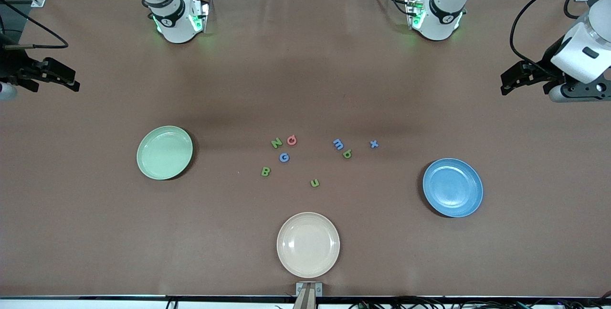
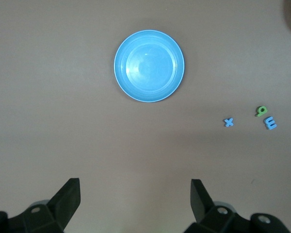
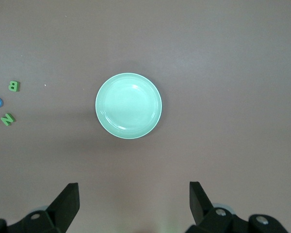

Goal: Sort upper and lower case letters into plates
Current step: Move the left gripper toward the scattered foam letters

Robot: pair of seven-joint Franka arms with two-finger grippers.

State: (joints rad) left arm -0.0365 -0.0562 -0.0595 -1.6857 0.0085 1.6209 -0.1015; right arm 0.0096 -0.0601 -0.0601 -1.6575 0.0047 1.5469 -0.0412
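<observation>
A mint green plate [image 1: 164, 152] [image 3: 128, 105] lies toward the right arm's end and a blue plate [image 1: 452, 187] [image 2: 149, 66] toward the left arm's end, both with nothing in them. Between them lie loose foam letters: a green N [image 1: 276, 143], a red letter [image 1: 291, 140], a blue G [image 1: 284, 157], a green B [image 1: 265, 171], a green u [image 1: 314, 183], a blue m [image 1: 338, 144], a small green letter [image 1: 347, 154] and a blue x [image 1: 374, 144]. My left gripper [image 1: 513, 82] [image 2: 135, 182] and right gripper [image 1: 67, 79] [image 3: 133, 184] hang open over bare table at their own ends, holding nothing.
A cream-beige plate [image 1: 308, 244] lies near the table's front edge, nearer to the front camera than the letters. The two arm bases [image 1: 179, 22] [image 1: 437, 17] stand along the back edge. A brown cloth [image 1: 95, 232] covers the table.
</observation>
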